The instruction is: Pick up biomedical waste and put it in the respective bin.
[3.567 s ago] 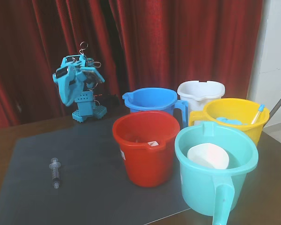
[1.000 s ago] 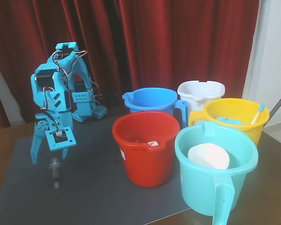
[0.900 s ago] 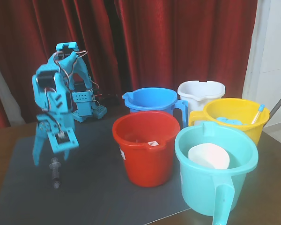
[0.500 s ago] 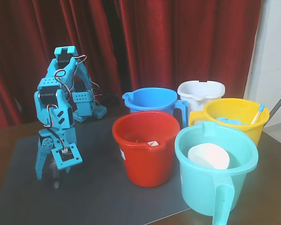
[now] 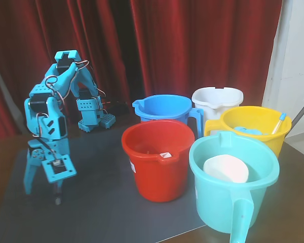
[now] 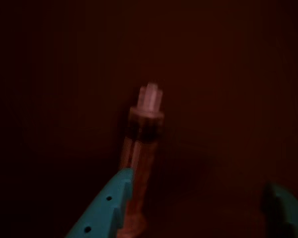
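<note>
Grasp step, not yet closed. In the fixed view the teal arm sits at left of frame, bent down over the dark mat (image 5: 106, 202), gripper (image 5: 40, 188) low on the mat with fingers spread. The syringe (image 5: 57, 195) lies on the mat at lower left, mostly hidden by the gripper body; only its lower end pokes out.

The wrist view is very dark: the syringe (image 6: 141, 158) runs up the centre-left of frame, dark plunger tip toward the top. One teal finger (image 6: 109, 208) touches or nearly touches its left side at bottom; the other finger (image 6: 283, 208) is well apart at lower right. Jaws released, nothing held.

Blue bucket (image 5: 164, 111) stands at centre back, behind the red bucket (image 5: 157, 157); the teal bucket (image 5: 233, 182) is at lower right, yellow and white buckets behind it.

Next move likely: close the fingers around the barrel, lift clear, then swing right over the red bucket to the blue one. Risk: the syringe may roll, as it lies off-centre against one finger.
</note>
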You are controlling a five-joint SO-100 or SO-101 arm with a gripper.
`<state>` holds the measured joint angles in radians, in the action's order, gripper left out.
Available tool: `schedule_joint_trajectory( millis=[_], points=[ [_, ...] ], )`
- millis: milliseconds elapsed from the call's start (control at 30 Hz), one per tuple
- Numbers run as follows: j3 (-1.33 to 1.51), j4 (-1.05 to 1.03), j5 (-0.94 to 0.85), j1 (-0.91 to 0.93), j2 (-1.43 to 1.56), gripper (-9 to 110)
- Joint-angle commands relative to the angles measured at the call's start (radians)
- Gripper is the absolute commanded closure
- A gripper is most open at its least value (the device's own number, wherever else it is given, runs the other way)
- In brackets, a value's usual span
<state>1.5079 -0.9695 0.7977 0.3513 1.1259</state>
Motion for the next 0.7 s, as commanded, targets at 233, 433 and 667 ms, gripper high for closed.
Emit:
schedule_joint_trajectory(
  millis=[233,433,667],
  points=[
    [-0.026,-0.086,-0.006,0.011,0.012,74],
    [-0.018,-0.123,-0.002,-0.002,0.009,74],
    [0.038,-0.112,0.002,-0.005,0.009,74]
  ],
)
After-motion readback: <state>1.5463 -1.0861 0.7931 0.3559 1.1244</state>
